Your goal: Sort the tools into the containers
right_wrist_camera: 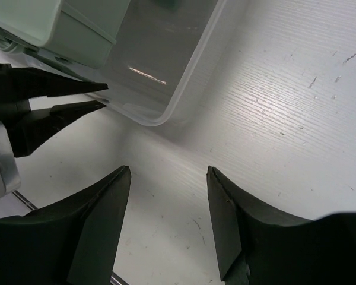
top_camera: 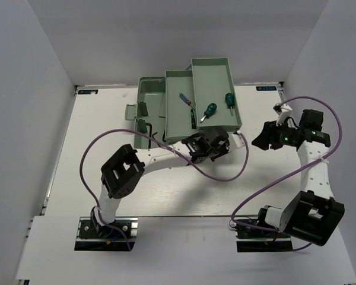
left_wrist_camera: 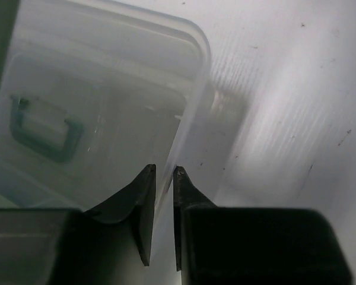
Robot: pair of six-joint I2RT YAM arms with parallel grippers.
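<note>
Where the translucent lid [left_wrist_camera: 107, 89] of the toolbox lies on the white table [right_wrist_camera: 285, 119], the left gripper [left_wrist_camera: 164, 168] pinches the lid's rim between nearly closed jaws. The right gripper [right_wrist_camera: 168, 171] hangs with jaws spread above bare table just beside the lid's corner, holding nothing. Two green-handled screwdrivers [top_camera: 209, 110] lie in the rightmost tray [top_camera: 216, 74]. A blue-handled screwdriver [top_camera: 184, 100] lies in the middle tray [top_camera: 175, 83]. Dark hex keys [top_camera: 150, 129] sit at the near edge of the base [top_camera: 149, 89].
</note>
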